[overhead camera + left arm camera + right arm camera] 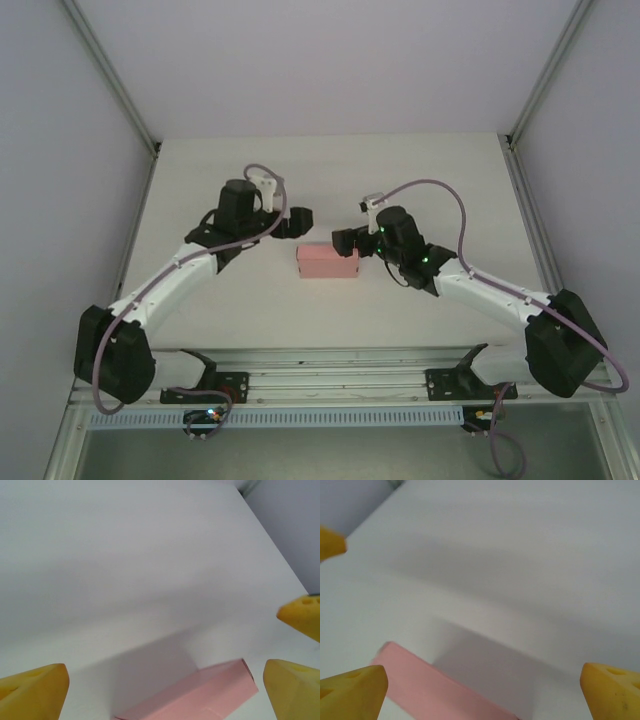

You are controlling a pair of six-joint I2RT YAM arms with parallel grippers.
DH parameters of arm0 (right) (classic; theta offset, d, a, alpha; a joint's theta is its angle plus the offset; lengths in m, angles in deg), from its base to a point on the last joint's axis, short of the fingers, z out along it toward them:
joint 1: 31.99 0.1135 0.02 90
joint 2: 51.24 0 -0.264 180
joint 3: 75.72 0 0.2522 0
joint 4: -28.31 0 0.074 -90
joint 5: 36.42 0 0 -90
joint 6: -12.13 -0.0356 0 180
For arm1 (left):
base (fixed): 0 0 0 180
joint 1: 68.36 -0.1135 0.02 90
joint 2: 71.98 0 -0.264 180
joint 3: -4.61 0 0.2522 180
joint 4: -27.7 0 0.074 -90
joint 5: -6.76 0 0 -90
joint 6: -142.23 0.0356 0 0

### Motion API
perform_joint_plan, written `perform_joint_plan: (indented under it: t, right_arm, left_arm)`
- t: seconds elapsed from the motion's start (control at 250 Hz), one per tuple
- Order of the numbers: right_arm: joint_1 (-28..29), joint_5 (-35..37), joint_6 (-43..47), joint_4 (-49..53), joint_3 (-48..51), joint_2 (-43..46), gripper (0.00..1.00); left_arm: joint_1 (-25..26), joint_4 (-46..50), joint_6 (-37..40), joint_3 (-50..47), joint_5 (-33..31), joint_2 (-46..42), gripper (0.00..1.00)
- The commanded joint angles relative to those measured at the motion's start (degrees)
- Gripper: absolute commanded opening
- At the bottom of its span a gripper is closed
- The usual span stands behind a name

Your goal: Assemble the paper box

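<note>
Paper box lies folded up and closed, a small pale pink rectangular carton flat on the white tabletop. It sits about midway between the left and right edges and a little nearer the near edge than the far one, with its long side parallel to the near edge. The left gripper hangs just beyond the box's far left corner. In the left wrist view its yellow fingertips sit out at opposite sides of the frame, so the claw is spread wide with nothing in it. The pink top lies low between them and clear of both pads. The right gripper is just beside the box's right end, toward the far side. Its yellow fingertips are likewise far apart in the right wrist view, so this claw is also wide and empty. A strip of pink card runs below them, untouched. The box throws a soft grey shadow on the tabletop. Both arms reach in from the near corners, elbows out, and each carries a mauve cable looped over it. An aluminium rail runs along the near edge.
</note>
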Motion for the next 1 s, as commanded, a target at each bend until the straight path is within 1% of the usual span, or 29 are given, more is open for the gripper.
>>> perform_joint_plan:
  t: [0.0, 0.012, 0.02, 0.056, 0.1, 0.196, 0.252, 0.32, 0.439, 0.563, 0.647, 0.779, 0.994]
  right_arm:
    - [-0.08, -18.91, 21.23, 11.57, -6.33, -3.14, 1.0]
    - [-0.03, -20.54, 23.31, 13.44, -7.45, -3.68, 1.0]
    - [-0.02, -21.03, 23.96, 14.11, -7.81, -3.77, 1.0]
    - [0.44, -24.86, 30.47, 20.93, -11.7, -6.63, 1.0]
    - [1.28, -26.87, 38.05, 28.48, -15.91, -9.49, 1.0]
    - [3.43, -21.77, 48.23, 36.74, -22.09, -15.11, 1.0]
    - [3.93, -18.16, 51.5, 38.85, -25.03, -18.27, 1.0]
    - [3.89, -15.11, 53.47, 40.29, -28.22, -21.76, 1.0]
    - [3.94, -12.74, 56.61, 42.93, -33.32, -27.0, 1.0]
    - [3.94, -9.5, 57.41, 43.29, -36.79, -31.23, 1.0]
    - [3.94, -8.68, 59.08, 44.14, -38.45, -33.47, 1.0]
    - [3.94, -8.93, 61.2, 48.62, -42.09, -37.35, 1.0]
    - [3.87, -9.57, 63.61, 56.29, -47.59, -42.19, 0.82]
  left_arm:
    - [-3.91, 10.01, 0.93, 2.04, -7.55, -0.81, 1.0]
    - [-3.91, 10.31, 0.74, 2.05, -7.86, -0.81, 1.0]
    - [-5.07, 10.49, 0.58, 2.02, -8.05, -0.85, 1.0]
    - [-6.73, 11.48, 0.0, 1.88, -9.12, -0.74, 1.0]
    - [-8.52, 12.52, -0.37, 1.48, -9.26, -0.91, 1.0]
    - [-11.46, 13.31, -0.81, -0.28, -9.31, -1.54, 1.0]
    - [-12.63, 13.24, -0.95, -1.73, -9.26, -2.07, 1.0]
    - [-13.61, 12.99, -1.74, -3.3, -9.25, -2.6, 1.0]
    - [-14.01, 12.1, -2.06, -5.92, -6.9, -2.58, 1.0]
    - [-14.16, 12.95, -2.41, -7.07, -7.88, -2.24, 1.0]
    - [-14.31, 13.3, -2.37, -7.52, -8.07, -2.07, 1.0]
    - [-14.32, 13.72, -2.29, -7.97, -8.17, -2.17, 1.0]
    - [-14.38, 14.27, -1.98, -8.33, -8.85, -2.93, 1.0]
